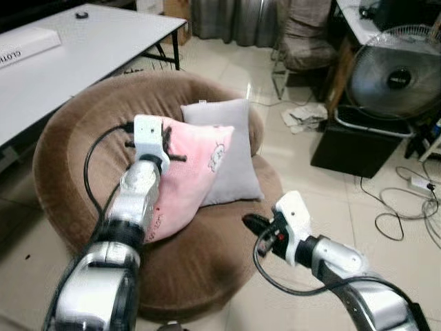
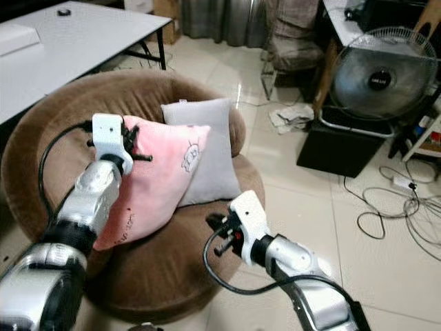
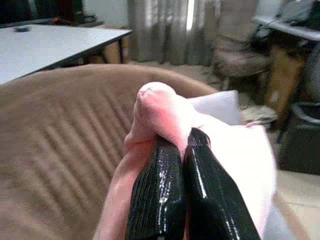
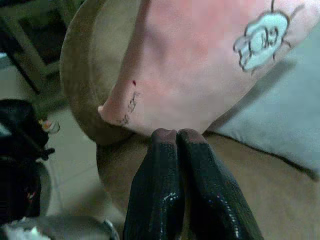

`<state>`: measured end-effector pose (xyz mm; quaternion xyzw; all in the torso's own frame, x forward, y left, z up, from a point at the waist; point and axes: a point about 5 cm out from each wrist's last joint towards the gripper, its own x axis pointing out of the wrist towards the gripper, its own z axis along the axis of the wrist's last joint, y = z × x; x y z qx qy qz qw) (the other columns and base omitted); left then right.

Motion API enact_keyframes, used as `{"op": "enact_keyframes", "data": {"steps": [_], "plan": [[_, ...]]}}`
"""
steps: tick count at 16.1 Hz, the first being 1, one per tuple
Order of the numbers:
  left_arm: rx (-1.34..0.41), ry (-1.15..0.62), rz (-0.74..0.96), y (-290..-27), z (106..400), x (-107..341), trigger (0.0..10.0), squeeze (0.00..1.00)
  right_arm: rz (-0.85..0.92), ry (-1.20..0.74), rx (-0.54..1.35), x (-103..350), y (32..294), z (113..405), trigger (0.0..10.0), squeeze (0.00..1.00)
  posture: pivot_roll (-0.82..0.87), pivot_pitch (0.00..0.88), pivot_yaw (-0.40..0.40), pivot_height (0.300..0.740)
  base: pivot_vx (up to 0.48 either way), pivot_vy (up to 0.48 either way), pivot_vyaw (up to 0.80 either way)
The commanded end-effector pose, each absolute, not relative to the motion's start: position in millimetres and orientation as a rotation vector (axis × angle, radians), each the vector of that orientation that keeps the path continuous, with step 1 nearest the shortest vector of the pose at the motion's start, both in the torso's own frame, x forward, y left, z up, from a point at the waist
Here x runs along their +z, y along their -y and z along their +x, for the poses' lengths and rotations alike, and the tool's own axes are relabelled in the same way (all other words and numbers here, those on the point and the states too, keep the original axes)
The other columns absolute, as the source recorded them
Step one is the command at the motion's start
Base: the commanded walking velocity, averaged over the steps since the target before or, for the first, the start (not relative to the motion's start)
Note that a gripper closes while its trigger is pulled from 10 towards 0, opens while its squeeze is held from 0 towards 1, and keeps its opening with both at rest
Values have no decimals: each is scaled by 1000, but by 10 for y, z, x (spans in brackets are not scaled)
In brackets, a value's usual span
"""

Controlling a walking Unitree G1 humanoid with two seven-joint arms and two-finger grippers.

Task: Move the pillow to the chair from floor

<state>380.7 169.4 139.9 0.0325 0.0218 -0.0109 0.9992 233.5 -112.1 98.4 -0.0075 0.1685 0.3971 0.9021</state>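
Observation:
A pink pillow [image 1: 196, 169] with a small cartoon print leans on the seat of the round brown chair [image 1: 72, 134], against a grey pillow [image 1: 231, 155]. My left gripper [image 3: 182, 145] is shut on the pink pillow's upper corner [image 3: 160, 102], near the chair's backrest. My right gripper [image 1: 252, 221] is shut with nothing in it. It hovers over the front right of the seat, just below the grey pillow's lower edge [image 4: 165, 120].
A white table [image 1: 89, 48] stands behind the chair on the left. A floor fan [image 1: 396, 72] on a black box [image 1: 351, 148], loose cables [image 1: 403, 207] and crumpled paper [image 1: 303, 117] lie on the tiled floor to the right. A cloth-draped chair [image 1: 303, 38] stands at the back.

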Motion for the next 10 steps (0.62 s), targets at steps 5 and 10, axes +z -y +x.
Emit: {"op": "enact_keyframes", "data": {"steps": [5, 10], "plan": [[404, -141, 174, -2317, 3794, 1386, 10000, 0, -32, -375, 844, 1025, 1163, 2207, 10000, 0, -22, 102, -22, 740, 0, 0, 0], [526, -284, 241, -2591, 3658, 1185, 10000, 0, -40, -396, 869, 1046, 1147, 2175, 10000, 0, -12, 105, -37, 740, 0, 0, 0]]}}
